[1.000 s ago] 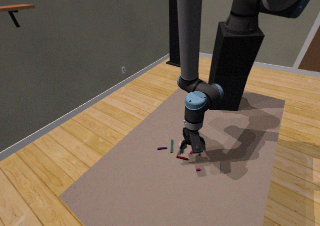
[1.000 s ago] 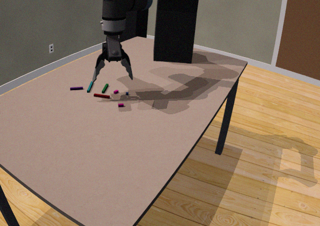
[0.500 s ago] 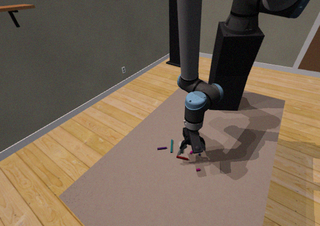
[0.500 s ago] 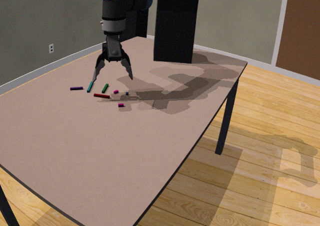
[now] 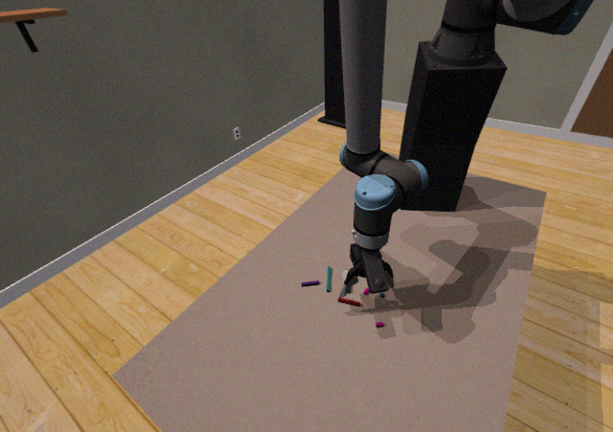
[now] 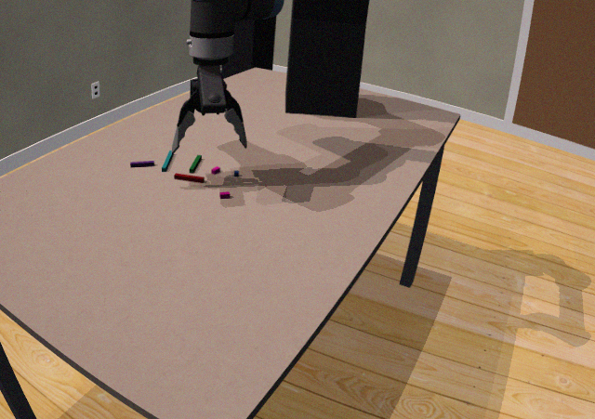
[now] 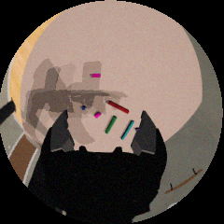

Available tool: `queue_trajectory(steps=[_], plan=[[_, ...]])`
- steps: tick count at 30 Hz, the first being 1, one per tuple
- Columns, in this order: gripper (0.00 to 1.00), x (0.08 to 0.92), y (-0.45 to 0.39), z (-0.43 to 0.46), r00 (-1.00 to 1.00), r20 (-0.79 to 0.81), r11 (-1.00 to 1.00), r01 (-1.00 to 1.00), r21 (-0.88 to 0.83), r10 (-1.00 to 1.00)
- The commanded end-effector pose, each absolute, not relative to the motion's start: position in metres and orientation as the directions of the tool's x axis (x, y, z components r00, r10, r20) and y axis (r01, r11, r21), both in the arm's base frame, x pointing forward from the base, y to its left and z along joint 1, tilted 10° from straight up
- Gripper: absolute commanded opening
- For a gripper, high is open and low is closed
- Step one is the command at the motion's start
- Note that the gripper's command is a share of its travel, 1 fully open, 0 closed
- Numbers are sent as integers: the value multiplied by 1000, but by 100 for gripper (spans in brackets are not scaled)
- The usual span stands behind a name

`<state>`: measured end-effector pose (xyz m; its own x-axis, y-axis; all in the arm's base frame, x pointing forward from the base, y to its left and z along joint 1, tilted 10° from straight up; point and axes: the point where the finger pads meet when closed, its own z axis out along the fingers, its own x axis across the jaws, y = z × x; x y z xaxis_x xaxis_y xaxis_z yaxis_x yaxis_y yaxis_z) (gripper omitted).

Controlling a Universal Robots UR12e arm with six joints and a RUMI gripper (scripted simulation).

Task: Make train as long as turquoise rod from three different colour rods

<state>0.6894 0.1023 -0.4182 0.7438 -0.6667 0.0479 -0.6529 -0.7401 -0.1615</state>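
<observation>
My gripper [image 6: 210,149] [image 7: 104,110] is open and empty, above the rods. The turquoise rod [image 5: 329,279] [image 6: 166,161] [image 7: 127,130] lies between the purple rod [image 5: 310,283] [image 6: 142,163] and the green rod [image 6: 195,163] [image 7: 111,124]. The red rod [image 5: 349,302] [image 6: 189,177] [image 7: 119,106] lies slantwise in front of the green one. One magenta rod [image 5: 366,291] [image 6: 216,170] [image 7: 97,115] lies between the green rod and the blue rod [image 5: 382,295] [image 6: 236,173] [image 7: 83,107]. Another magenta rod [image 5: 379,324] [image 6: 224,195] [image 7: 95,75] lies apart, nearer the top and exterior views. All lie separate. The top view mostly hides the green rod.
The rods lie on a brownish table top [image 5: 277,368] [image 6: 144,261]. The arm's black pedestal [image 5: 435,135] [image 6: 326,45] stands at the back. The arm's shadow falls across the table and over the blue rod's surroundings. A grey wall [image 5: 148,96] is at the left.
</observation>
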Motion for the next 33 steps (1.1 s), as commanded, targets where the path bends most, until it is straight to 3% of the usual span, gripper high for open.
queue_trajectory(steps=[1, 18, 33], plan=[[100, 690, 102, -418, 744, 49, -740, -653, -162, -667], [100, 691, 101, -418, 720, 43, -716, -679, -164, -693], [100, 697, 94, -418, 586, 13, -580, -797, -169, -810]])
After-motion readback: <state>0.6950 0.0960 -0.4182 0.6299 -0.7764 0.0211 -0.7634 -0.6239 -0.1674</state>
